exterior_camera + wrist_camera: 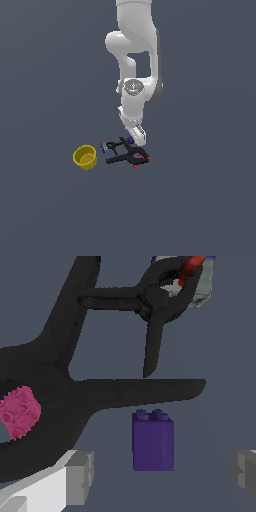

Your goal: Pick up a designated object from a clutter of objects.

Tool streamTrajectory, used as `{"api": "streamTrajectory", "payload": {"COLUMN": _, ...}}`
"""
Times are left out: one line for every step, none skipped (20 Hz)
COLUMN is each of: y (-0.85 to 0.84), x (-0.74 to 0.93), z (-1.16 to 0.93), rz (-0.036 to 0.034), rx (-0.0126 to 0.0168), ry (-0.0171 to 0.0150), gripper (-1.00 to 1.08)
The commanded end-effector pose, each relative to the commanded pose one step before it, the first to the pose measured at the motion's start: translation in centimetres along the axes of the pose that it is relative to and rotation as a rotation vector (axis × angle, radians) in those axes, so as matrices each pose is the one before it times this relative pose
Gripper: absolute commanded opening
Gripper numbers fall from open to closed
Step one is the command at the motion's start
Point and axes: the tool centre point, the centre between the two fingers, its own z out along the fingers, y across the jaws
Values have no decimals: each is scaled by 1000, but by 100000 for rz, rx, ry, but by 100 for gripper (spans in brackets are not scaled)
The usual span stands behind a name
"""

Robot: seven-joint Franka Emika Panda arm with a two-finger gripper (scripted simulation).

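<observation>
While gripper [161, 471] hangs spread and empty: block [153, 441] centred between fingers [80, 476]
Hazard: clamp [100, 391] just beside block

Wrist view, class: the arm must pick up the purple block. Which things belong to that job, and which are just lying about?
Part of the job:
purple block
gripper, open around the block

Lying about:
large black clamp
smaller black clamp
pink piece
grey piece
</observation>
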Motion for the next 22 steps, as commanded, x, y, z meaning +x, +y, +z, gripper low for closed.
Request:
{"api": "streamTrajectory", "payload": {"y": 44, "x": -3, "z": 447, "rz": 68, "rx": -43, "ry": -12, "gripper": 100}}
{"api": "streamTrajectory", "payload": {"y": 8, "x": -16, "z": 290, "rz": 0, "rx": 0, "ry": 0, "gripper": 100}}
{"api": "streamTrajectory", "payload": {"y": 8, "x": -18, "z": 340, "rz": 0, "rx": 0, "ry": 0, "gripper": 100}}
{"api": "streamTrajectory", "payload": {"y": 22, "x": 8, "z": 386, "rz": 68, "rx": 5, "ry": 9, "gripper": 100}}
{"api": "streamTrajectory", "payload": {"y": 17, "x": -1, "z": 435, "rz": 48, "rx": 4, "ry": 6, "gripper": 100}}
{"api": "streamTrajectory", "payload": {"y": 5, "x": -22, "z": 485, "rz": 0, "rx": 0, "ry": 0, "gripper": 100}}
{"api": "streamTrajectory", "payload": {"y": 15, "x": 8, "z": 477, "rz": 68, "rx": 6, "ry": 7, "gripper": 100}}
{"api": "streamTrajectory", "payload": {"y": 8, "x": 3, "z": 424, "rz": 48, "rx": 5, "ry": 4, "gripper": 100}}
{"api": "streamTrajectory", "payload": {"y": -4, "x": -14, "z": 374, "rz": 0, "rx": 0, "ry": 0, "gripper": 100}}
{"api": "streamTrajectory", "payload": {"y": -5, "x": -12, "z": 323, "rz": 0, "rx": 0, "ry": 0, "gripper": 100}}
{"api": "streamTrajectory", "payload": {"y": 8, "x": 19, "z": 268, "rz": 68, "rx": 10, "ry": 1, "gripper": 100}}
{"api": "streamTrajectory", "payload": {"y": -5, "x": -7, "z": 222, "rz": 0, "rx": 0, "ry": 0, "gripper": 100}}
{"api": "streamTrajectory", "payload": {"y": -5, "x": -5, "z": 172, "rz": 0, "rx": 0, "ry": 0, "gripper": 100}}
{"api": "streamTrajectory", "payload": {"y": -4, "x": -4, "z": 122, "rz": 0, "rx": 0, "ry": 0, "gripper": 100}}
{"api": "streamTrajectory", "payload": {"y": -2, "x": -2, "z": 73, "rz": 0, "rx": 0, "ry": 0, "gripper": 100}}
{"api": "streamTrajectory", "payload": {"y": -1, "x": -1, "z": 24, "rz": 0, "rx": 0, "ry": 0, "gripper": 100}}
{"api": "streamTrajectory", "payload": {"y": 0, "x": 0, "z": 0, "rz": 0, "rx": 0, "ry": 0, "gripper": -100}}
{"api": "streamTrajectory", "payload": {"y": 0, "x": 0, "z": 0, "rz": 0, "rx": 0, "ry": 0, "gripper": -100}}
{"api": "streamTrajectory", "payload": {"y": 0, "x": 0, "z": 0, "rz": 0, "rx": 0, "ry": 0, "gripper": -100}}
{"api": "streamTrajectory", "payload": {"y": 0, "x": 0, "z": 0, "rz": 0, "rx": 0, "ry": 0, "gripper": -100}}
{"api": "streamTrajectory", "payload": {"y": 0, "x": 0, "z": 0, "rz": 0, "rx": 0, "ry": 0, "gripper": -100}}
{"api": "streamTrajectory", "payload": {"y": 0, "x": 0, "z": 0, "rz": 0, "rx": 0, "ry": 0, "gripper": -100}}
